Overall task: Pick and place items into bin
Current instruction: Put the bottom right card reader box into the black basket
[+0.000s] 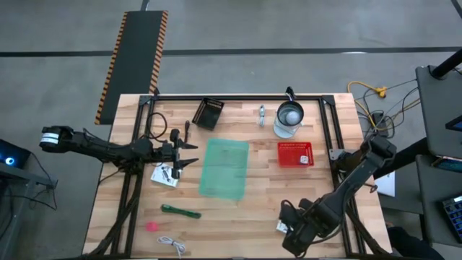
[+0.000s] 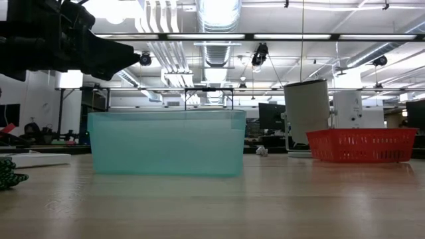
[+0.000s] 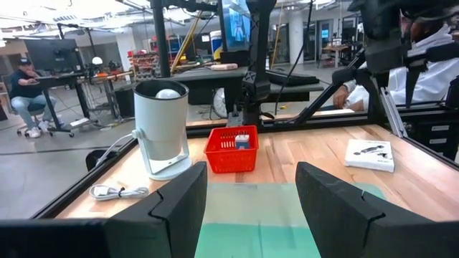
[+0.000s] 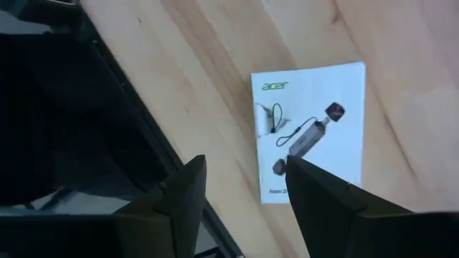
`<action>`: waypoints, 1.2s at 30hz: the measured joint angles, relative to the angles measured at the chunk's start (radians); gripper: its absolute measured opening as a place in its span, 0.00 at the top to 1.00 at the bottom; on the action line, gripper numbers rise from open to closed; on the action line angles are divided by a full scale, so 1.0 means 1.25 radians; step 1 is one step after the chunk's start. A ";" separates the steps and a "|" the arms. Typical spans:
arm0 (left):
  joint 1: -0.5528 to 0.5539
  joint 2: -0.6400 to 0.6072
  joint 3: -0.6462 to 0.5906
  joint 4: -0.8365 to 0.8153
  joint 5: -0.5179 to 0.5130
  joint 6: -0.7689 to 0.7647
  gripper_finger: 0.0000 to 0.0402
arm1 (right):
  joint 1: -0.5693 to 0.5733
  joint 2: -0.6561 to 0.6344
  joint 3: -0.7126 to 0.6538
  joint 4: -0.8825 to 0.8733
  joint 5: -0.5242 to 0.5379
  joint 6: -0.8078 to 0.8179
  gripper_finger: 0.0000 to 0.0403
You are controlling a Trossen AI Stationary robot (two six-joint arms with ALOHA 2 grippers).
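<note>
My left gripper [image 1: 192, 156] [image 3: 251, 208] is open and empty. It hovers at the left side of the translucent green bin [image 1: 224, 168], pointing across it. One white packet [image 1: 164, 175] lies flat just near of it. My right gripper [image 1: 289, 225] [image 4: 244, 208] is open above the second white packet [image 4: 308, 136], which lies flat by the table's near right edge, and does not touch it. The green stick [image 1: 180, 211], the pink bit [image 1: 151, 226] and the white coiled cable [image 1: 172, 245] lie on the near left of the table. The silver piece [image 1: 261, 114] lies at the far side.
A red basket [image 1: 296, 154] stands right of the bin. The white lamp stands beyond the basket. A black box [image 1: 209, 113] sits at the far edge. Black frame rails run along the table's sides. People sit in the room behind.
</note>
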 joint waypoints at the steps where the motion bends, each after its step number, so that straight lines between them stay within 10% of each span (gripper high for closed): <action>1: 0.000 0.000 0.000 -0.001 0.000 0.000 0.51 | 0.000 0.011 0.000 0.005 -0.002 0.003 0.57; 36: 0.001 0.001 0.001 0.000 0.000 -0.001 0.51 | 0.001 0.222 0.078 0.022 -0.016 -0.106 0.67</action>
